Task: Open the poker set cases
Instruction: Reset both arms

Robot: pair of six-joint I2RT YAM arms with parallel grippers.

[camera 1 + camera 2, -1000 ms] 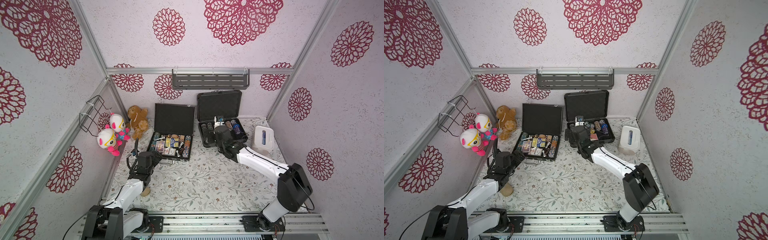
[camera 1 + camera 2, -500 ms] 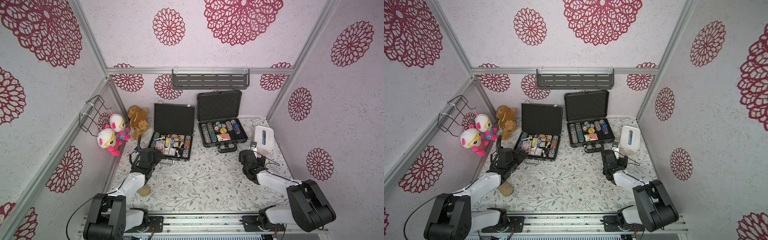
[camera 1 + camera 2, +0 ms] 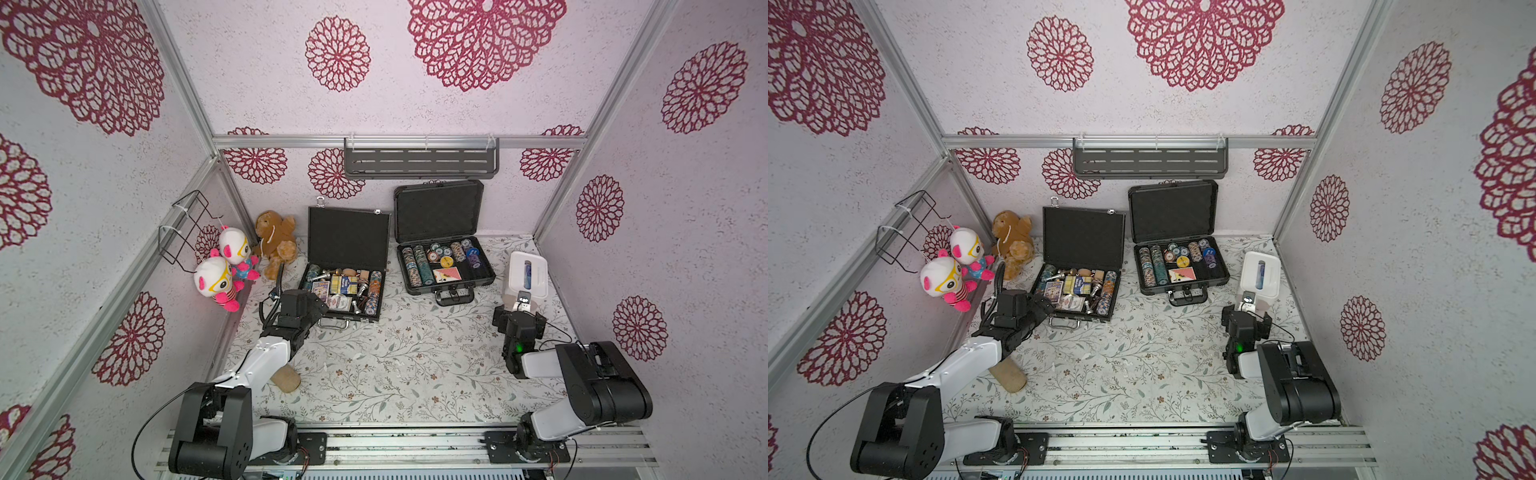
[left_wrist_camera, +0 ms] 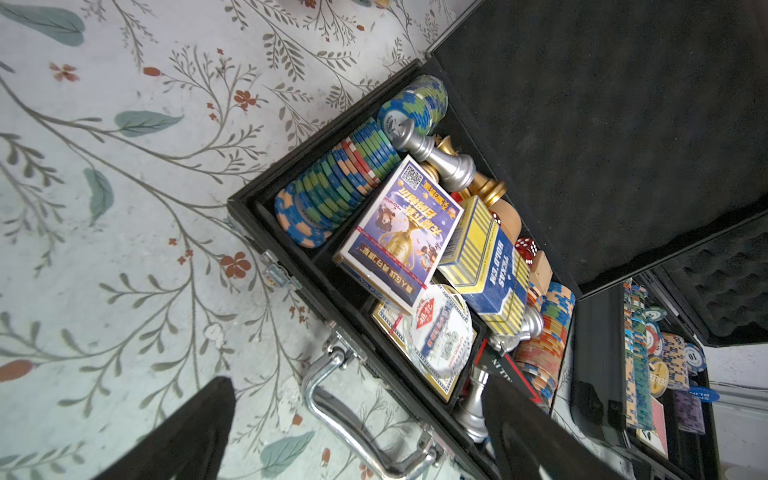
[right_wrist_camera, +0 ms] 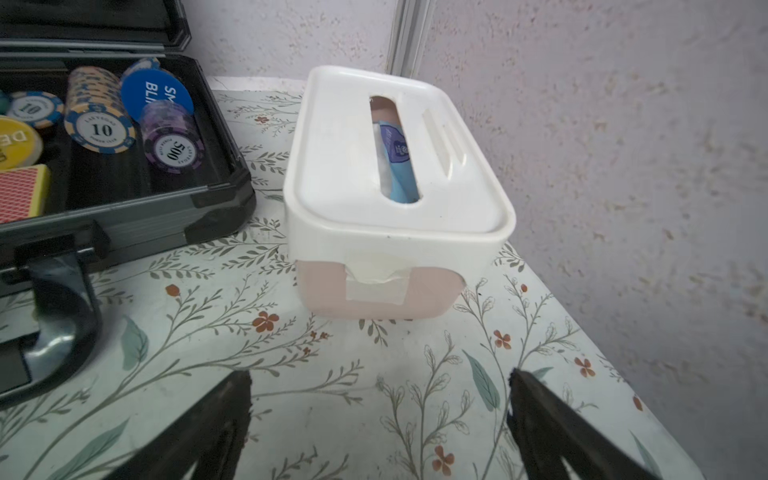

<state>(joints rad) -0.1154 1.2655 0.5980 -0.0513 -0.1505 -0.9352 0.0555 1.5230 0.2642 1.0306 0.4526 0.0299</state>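
Both poker set cases stand open at the back of the table, lids upright. The thin black case [image 3: 348,239] holds chips, card boxes and metal pieces; its silver handle [image 4: 345,415] faces forward. My left gripper [image 3: 311,306] hovers open at that case's front left corner, and in the left wrist view the handle lies between the open fingers of the left gripper [image 4: 359,386], untouched. The dark grey case [image 3: 438,212] with black corners [image 5: 216,212] holds rows of chips and a red card deck. My right gripper [image 5: 378,376] is open and empty over bare table, right of the grey case.
A white tissue box [image 3: 527,276] stands just beyond my right gripper, against the right wall. Plush toys [image 3: 224,270] and a brown teddy [image 3: 276,243] fill the back left corner. A tan cylinder [image 3: 286,378] lies under my left arm. A grey shelf [image 3: 419,162] hangs on the back wall.
My right arm has pulled back from over the dark grey case to the front right, beside the tissue box. The left arm has barely shifted.
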